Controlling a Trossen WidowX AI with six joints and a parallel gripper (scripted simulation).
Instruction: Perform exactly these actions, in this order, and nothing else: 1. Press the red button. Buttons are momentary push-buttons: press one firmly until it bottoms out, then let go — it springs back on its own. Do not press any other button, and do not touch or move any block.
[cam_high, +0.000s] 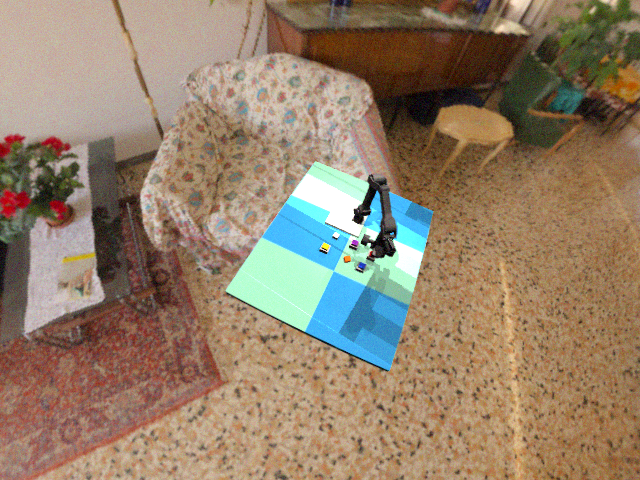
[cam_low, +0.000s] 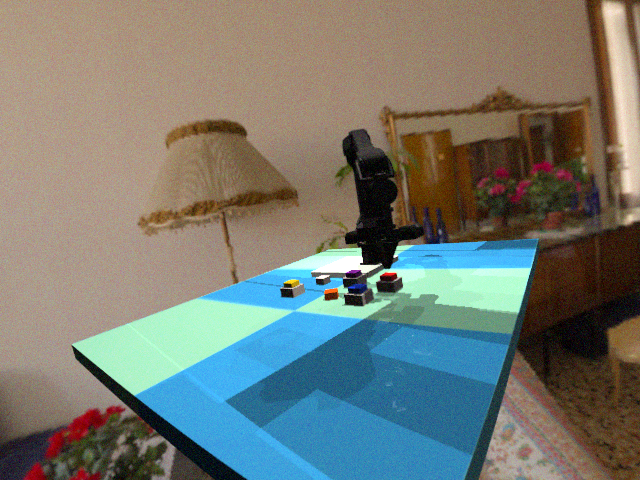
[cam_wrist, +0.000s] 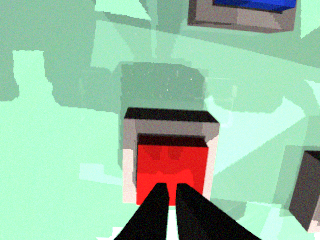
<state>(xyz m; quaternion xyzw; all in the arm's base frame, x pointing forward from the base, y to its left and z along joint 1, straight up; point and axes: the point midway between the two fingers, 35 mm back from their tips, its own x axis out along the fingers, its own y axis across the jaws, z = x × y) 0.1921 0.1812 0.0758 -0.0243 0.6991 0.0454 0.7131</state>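
Note:
The red button (cam_low: 388, 276) (cam_wrist: 171, 167) is a red cap on a square grey base; its cap stands up from the base. In the top view the arm partly hides it. My gripper (cam_low: 386, 264) (cam_wrist: 170, 192) is shut and empty, its two black fingertips nearly together. In the wrist view the tips show over the near part of the red cap. In the exterior view they are just above and behind the cap; I cannot tell whether they touch it.
The blue button (cam_high: 361, 266) (cam_low: 356, 288) (cam_wrist: 255, 4), purple button (cam_high: 354, 242) (cam_low: 353, 273) and yellow button (cam_high: 324, 246) (cam_low: 291, 283) stand nearby. An orange block (cam_high: 347, 259) (cam_low: 330, 294) and a small white block (cam_high: 336, 235) (cam_low: 322, 279) lie among them. A white plate (cam_high: 338, 222) is by the arm's base.

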